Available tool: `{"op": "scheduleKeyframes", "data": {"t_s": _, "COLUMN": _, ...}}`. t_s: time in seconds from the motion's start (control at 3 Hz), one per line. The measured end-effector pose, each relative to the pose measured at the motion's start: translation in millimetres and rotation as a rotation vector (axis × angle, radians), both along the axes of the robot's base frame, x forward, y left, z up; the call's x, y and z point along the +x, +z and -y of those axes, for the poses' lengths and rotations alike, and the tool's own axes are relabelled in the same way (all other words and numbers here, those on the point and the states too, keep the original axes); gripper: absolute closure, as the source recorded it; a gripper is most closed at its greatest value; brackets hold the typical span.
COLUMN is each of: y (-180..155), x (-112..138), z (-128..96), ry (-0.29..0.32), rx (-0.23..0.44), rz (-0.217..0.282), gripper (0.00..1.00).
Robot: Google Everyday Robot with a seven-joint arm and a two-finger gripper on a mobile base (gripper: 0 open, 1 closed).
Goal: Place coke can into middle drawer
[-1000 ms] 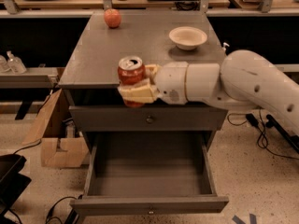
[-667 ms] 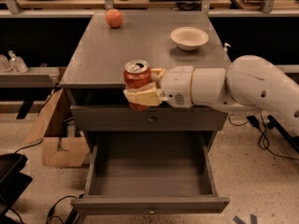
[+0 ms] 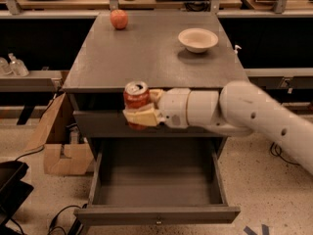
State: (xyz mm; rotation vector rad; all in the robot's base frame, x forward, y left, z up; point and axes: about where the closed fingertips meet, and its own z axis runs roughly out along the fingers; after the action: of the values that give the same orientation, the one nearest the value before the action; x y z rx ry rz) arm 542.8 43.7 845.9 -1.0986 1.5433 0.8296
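Note:
The coke can (image 3: 136, 100), red with a silver top, is upright in my gripper (image 3: 141, 112), which is shut on it. The white arm reaches in from the right. The can hangs in front of the cabinet's front edge, level with the closed upper drawer, and above the back left of the middle drawer (image 3: 156, 214). The middle drawer is pulled wide open, and its grey inside shows nothing in it. Its small knob sits at the front centre.
A reddish apple (image 3: 119, 19) lies at the back left of the cabinet top (image 3: 146, 53). A white bowl (image 3: 197, 39) stands at the back right. A cardboard box (image 3: 58, 146) sits on the floor to the left, with cables near it.
My gripper has carried the can almost straight downward, in front of the upper drawer, above the open drawer.

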Motion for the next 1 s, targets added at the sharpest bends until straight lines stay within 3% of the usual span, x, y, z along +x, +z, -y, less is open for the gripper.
{"op": "scheduleKeyframes", "data": {"t_s": 0.33, "y": -110, "x": -18, "z": -18, "ry": 0.020, "rx": -0.001, "rz": -0.054, "gripper": 1.00}}
{"op": "scheduleKeyframes", "data": {"t_s": 0.67, "y": -229, "x": -35, "z": -37, "ry": 0.072, "rx": -0.016, "rz": -0.070, "gripper": 1.00}}
{"op": "scheduleKeyframes", "data": {"t_s": 1.0, "y": -288, "x": -31, "z": -47, "ry": 0.107, "rx": -0.020, "rz": -0.085, "gripper": 1.00}}
